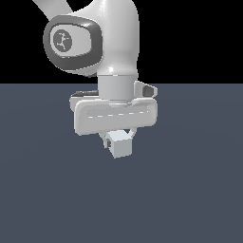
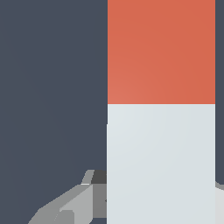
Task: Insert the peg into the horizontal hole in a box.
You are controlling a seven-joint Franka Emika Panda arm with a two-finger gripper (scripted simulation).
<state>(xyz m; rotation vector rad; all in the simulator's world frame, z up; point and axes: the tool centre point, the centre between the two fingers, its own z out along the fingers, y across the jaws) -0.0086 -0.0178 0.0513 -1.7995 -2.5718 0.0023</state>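
We have the gripper (image 1: pixel 119 140) closed on the peg (image 1: pixel 119 144) with its white end facing the exterior view (the orange end points away), but since neither view shows the box, we risk mis-aiming and jamming the peg against its face.

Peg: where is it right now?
The peg sits in the pincer under the arm's hand, near the middle of the exterior view, its white end facing the camera. The wrist view shows its orange-red section beyond the white one.
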